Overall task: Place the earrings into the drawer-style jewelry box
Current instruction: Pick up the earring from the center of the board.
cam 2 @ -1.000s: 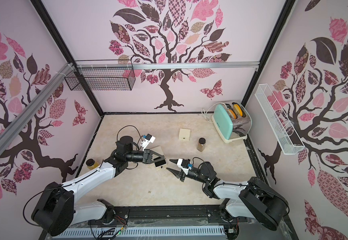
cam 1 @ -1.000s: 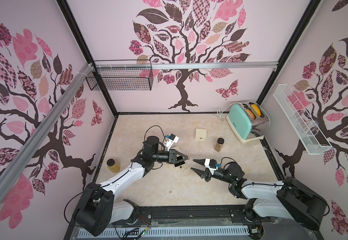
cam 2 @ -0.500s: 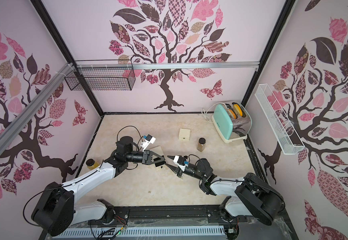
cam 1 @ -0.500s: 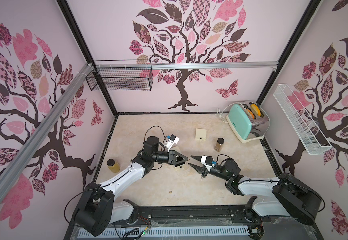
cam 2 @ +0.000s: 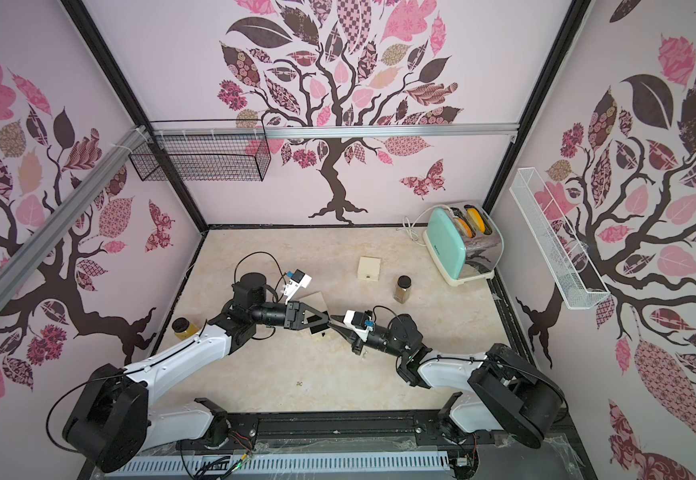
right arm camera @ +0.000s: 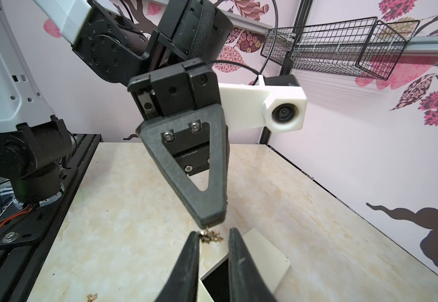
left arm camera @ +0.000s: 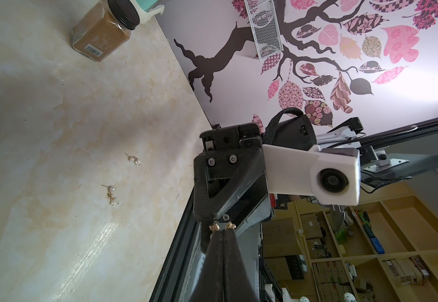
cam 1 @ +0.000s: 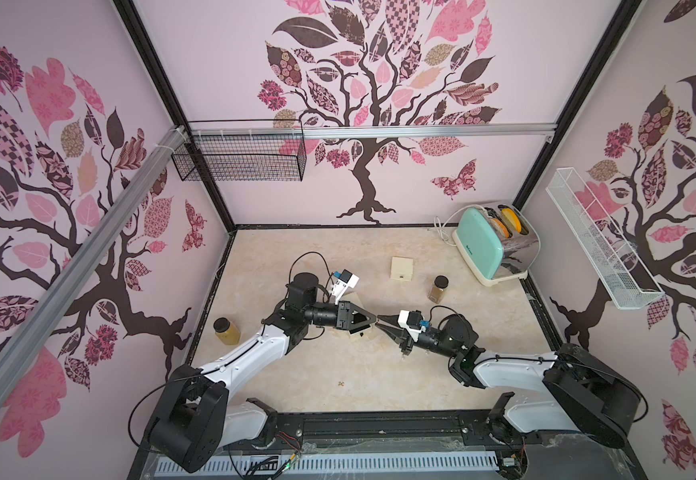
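Above the open jewelry box [right arm camera: 265,258], the left gripper [right arm camera: 211,224], tips shut, pinches a golden earring [right arm camera: 211,237]; the right gripper [right arm camera: 212,232] straddles it, jaws slightly apart, seemingly for handover; other earrings [left arm camera: 112,194] lie nearby.

L grip [left arm camera: 222,232] pinching gold earring [left arm camera: 214,227] | R grip [left arm camera: 211,218] at tip | 2 pearl earrings [left arm camera: 134,159] on tbl [left arm camera: 42,117] | jar [left arm camera: 100,34]

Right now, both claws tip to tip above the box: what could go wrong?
1. The gold earring is pinched only at the very tip of the left claw, and the right claw stands open around it. A nudge could knock it loose.
2. If it falls, it may miss the box and land on the table.
3. The claw tips are very close and could collide if the right one closes off-centre.
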Robot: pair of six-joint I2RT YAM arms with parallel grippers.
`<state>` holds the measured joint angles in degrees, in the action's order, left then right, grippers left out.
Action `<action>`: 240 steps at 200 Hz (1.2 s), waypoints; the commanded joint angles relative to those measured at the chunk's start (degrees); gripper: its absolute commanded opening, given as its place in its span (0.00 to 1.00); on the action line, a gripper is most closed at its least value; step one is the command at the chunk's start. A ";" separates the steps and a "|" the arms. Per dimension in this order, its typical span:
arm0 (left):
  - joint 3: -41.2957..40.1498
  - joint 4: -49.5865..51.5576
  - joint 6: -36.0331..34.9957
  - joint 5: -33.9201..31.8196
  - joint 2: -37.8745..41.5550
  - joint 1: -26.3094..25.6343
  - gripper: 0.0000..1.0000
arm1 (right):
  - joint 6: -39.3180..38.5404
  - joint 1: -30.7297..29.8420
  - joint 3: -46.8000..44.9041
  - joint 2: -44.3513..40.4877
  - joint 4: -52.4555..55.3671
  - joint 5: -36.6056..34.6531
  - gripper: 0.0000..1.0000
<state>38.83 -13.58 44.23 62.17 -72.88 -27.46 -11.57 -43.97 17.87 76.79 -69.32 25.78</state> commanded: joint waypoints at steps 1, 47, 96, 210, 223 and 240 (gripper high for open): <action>0.20 0.20 -1.25 0.30 0.57 0.22 0.00 | 0.83 -0.24 1.86 -0.14 0.59 0.24 0.20; 0.02 0.67 -1.53 0.09 0.47 0.22 0.00 | 1.62 -0.24 2.04 -0.35 1.20 0.41 0.23; -0.05 0.76 -1.76 0.03 0.37 0.26 0.00 | 1.73 -0.24 1.91 -1.15 1.33 -0.18 0.30; -0.07 1.63 -2.54 -0.40 0.08 0.22 0.00 | 2.43 -0.24 1.72 -1.84 1.99 -0.03 0.27; -0.07 1.65 -2.57 -0.40 0.03 0.22 0.00 | 2.58 -0.24 1.73 -1.83 1.99 -0.03 0.25; -0.07 1.74 -2.56 -0.54 -0.11 0.22 0.00 | 2.76 -0.24 1.72 -1.83 2.00 -0.12 0.24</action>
<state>38.83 -11.79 42.98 61.78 -72.88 -27.46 -9.82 -43.99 18.09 75.88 -67.70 25.74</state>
